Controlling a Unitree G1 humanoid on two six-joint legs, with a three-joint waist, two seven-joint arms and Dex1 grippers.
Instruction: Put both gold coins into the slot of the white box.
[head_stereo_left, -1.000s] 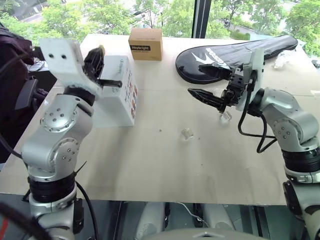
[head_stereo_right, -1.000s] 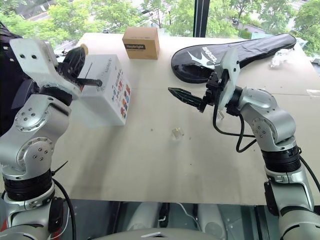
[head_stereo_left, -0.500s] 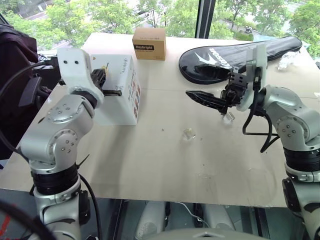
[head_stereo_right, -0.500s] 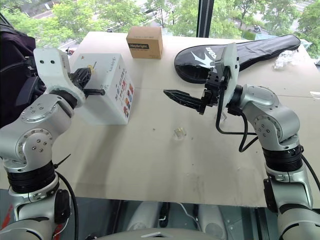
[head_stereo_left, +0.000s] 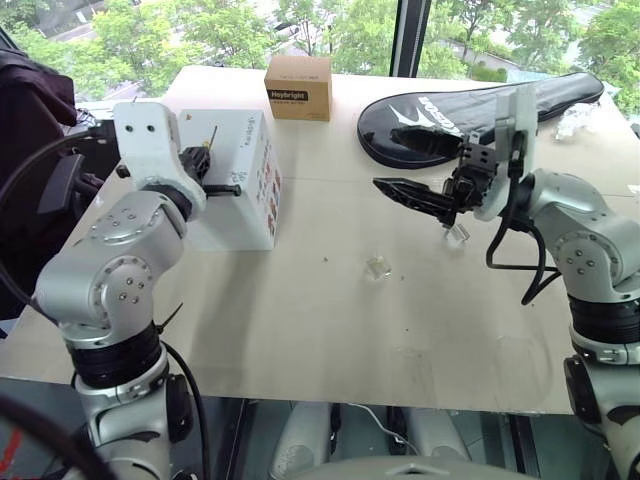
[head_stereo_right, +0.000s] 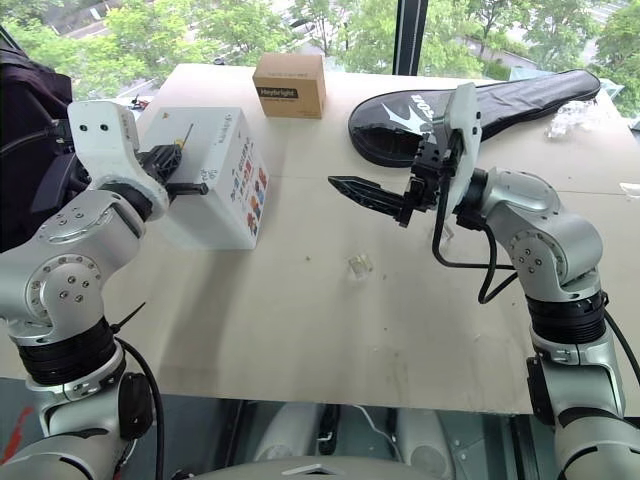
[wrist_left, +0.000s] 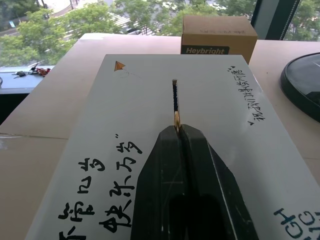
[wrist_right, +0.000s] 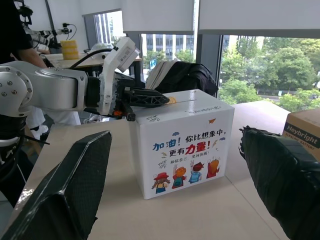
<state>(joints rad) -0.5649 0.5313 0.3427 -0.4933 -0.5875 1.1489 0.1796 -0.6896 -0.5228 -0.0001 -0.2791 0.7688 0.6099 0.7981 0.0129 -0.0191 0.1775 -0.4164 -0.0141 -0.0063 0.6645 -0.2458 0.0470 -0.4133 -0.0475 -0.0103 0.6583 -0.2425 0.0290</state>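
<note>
The white box (head_stereo_left: 245, 205) stands at the table's left, with handwritten characters on its top (wrist_left: 125, 120) and a cartoon print on its side (wrist_right: 185, 150). The slot (wrist_left: 174, 95) is a dark slit in the top. My left gripper (wrist_left: 177, 131) reaches level over the box top, shut on a gold coin (wrist_left: 176, 119). The coin is held edge-on at the fingertips, in line with the slot's near end. I cannot tell if coin and box touch. My right gripper (head_stereo_left: 415, 172) hovers above mid-table, pointing left toward the box, wide open and holding nothing.
A small clear plastic piece (head_stereo_left: 376, 268) lies mid-table and another (head_stereo_left: 455, 235) under my right wrist. A brown cardboard box (head_stereo_left: 298, 87) stands behind the white box. A black racket bag (head_stereo_left: 470, 105) lies at the back right. A dark backpack (head_stereo_left: 35, 110) sits beyond the left edge.
My left gripper has sunk and tipped from raised to level, bringing the coin down over the box top at the slot. The right arm has stayed put. The camera view shifted slightly.
</note>
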